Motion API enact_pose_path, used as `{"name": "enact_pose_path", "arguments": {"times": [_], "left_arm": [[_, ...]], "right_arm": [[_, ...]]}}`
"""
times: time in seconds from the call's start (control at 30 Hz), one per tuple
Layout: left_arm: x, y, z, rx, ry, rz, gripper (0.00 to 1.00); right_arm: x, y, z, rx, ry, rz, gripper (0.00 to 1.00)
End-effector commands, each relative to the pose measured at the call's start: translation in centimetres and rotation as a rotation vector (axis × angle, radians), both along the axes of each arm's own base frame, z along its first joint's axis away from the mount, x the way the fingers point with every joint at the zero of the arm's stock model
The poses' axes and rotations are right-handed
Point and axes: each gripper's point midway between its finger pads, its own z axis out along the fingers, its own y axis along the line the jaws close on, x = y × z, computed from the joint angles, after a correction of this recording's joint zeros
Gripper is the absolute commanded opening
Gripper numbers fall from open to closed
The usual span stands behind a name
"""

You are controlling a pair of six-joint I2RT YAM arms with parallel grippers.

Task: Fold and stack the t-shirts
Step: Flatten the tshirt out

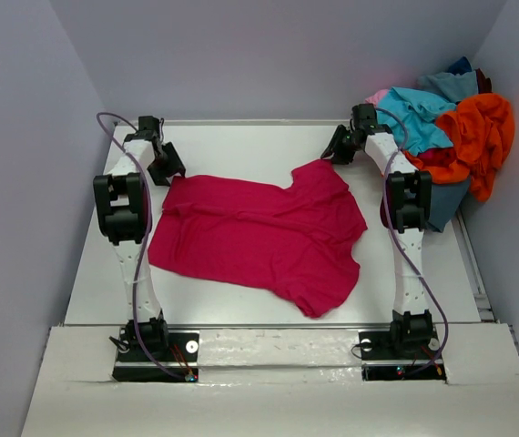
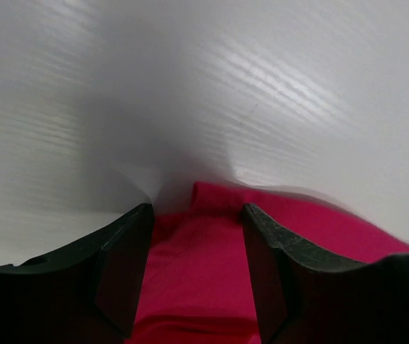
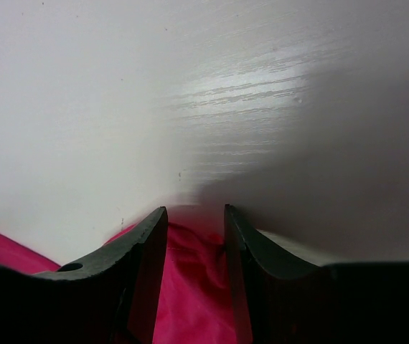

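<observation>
From the top camera, the crimson t-shirt (image 1: 259,232) lies spread on the white worktop (image 1: 241,146), between the two arms. It is mostly flat, with some wrinkles. One sleeve points to the far right and the other to the near side. The left tool (image 1: 167,168) is down at the far left corner of the crimson t-shirt. The right tool (image 1: 340,146) is down at the far right sleeve. At the far right corner of the worktop there is a loose pile of other shirts: the orange t-shirt (image 1: 478,137) hangs on the right side, the turquoise t-shirt (image 1: 414,114) is beside it on the left, the pink t-shirt (image 1: 378,96) shows only a small part behind the right arm, and the dark blue t-shirt (image 1: 460,66) shows at the top of the pile.

From the left wrist camera, the left tool (image 2: 197,215) is low over the worktop (image 2: 226,86). Its two black fingers (image 2: 118,272) stand well apart, released, one on each side of the cloth. The edge of the crimson t-shirt (image 2: 319,222) lies between them and continues to the right. A small corner of the cloth rises just in front of the fingertips.

From the right wrist camera, the right tool (image 3: 196,215) is also low over the worktop (image 3: 154,86). Its fingers (image 3: 143,265) are closer together, and a bunched fold of the crimson t-shirt (image 3: 190,287) fills the gap between them. I cannot tell if they already press the cloth or only stand around it. More of the cloth shows at the left edge of this view.
</observation>
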Motion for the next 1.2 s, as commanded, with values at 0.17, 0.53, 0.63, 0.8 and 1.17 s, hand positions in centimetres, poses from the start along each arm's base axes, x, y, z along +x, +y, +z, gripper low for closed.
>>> {"name": "enact_pose_path", "arguments": {"times": [0.17, 0.53, 0.63, 0.8, 1.17], "left_arm": [[-3.0, 0.7, 1.4, 0.037, 0.038, 0.023, 0.65], [-1.2, 0.4, 1.7, 0.019, 0.012, 0.010, 0.43], [-0.4, 0.5, 2.1, 0.025, -0.007, 0.004, 0.42], [1.0, 0.4, 2.8, 0.019, -0.039, -0.007, 0.45], [1.7, 0.8, 3.2, 0.043, -0.060, -0.012, 0.54]], "right_arm": [[0.0, 0.3, -0.4, 0.030, 0.022, 0.002, 0.41], [-0.4, 0.2, -0.3, 0.021, 0.026, 0.006, 0.28], [-0.5, 0.1, -0.1, 0.017, 0.025, 0.010, 0.27], [-0.7, -0.1, -0.1, 0.003, 0.026, 0.018, 0.27], [-0.6, -0.1, 0.0, -0.001, 0.024, 0.016, 0.27]]}}
